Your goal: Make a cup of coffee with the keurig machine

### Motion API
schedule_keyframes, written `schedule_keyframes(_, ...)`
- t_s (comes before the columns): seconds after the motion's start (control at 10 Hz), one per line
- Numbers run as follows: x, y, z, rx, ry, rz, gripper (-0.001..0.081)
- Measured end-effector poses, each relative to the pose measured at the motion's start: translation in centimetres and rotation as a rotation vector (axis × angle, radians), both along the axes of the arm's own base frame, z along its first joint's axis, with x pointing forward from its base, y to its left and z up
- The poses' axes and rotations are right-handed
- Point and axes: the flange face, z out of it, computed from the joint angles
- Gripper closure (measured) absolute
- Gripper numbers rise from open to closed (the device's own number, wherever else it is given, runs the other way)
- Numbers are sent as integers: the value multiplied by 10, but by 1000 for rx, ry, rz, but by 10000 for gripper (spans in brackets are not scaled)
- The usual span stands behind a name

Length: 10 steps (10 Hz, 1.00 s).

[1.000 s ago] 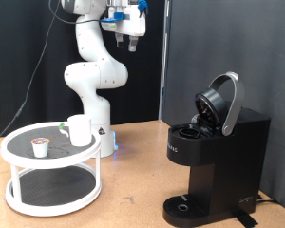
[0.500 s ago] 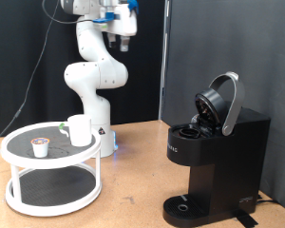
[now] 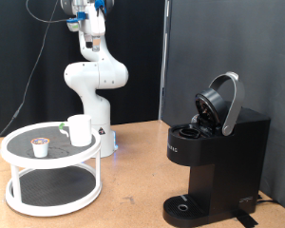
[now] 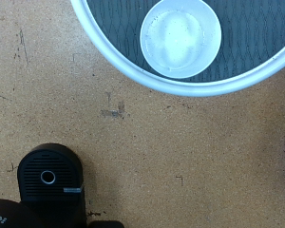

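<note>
Task barely begun: black boxy keurig machine (image 3: 216, 152) lid up, small white cylindrical cup (image 3: 80, 130) on round white tiered stand (image 3: 19, 157); hand (image 3: 89, 40) high, gripper open.

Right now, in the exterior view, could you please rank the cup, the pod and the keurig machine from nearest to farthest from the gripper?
The gripper hangs high at the exterior view's top left.
1. Cup: on the round tray's upper shelf, almost straight below.
2. Pod: same shelf, further left and lower.
3. Keurig machine: far right, lid open.
</note>
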Motion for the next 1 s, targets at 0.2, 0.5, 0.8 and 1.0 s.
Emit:
schedule_keyframes(0.2, 0, -1, -1, 2, 1, -2, 72)
schedule_keyframes(0.5, -3, -35, -6, -15, 11, -17, 72)
schedule_keyframes(0.8, -2, -80, -15, -28, 52, -18, 72)
schedule_keyframes(1.0, 0, -109, -17, -15, 34, -25, 72)
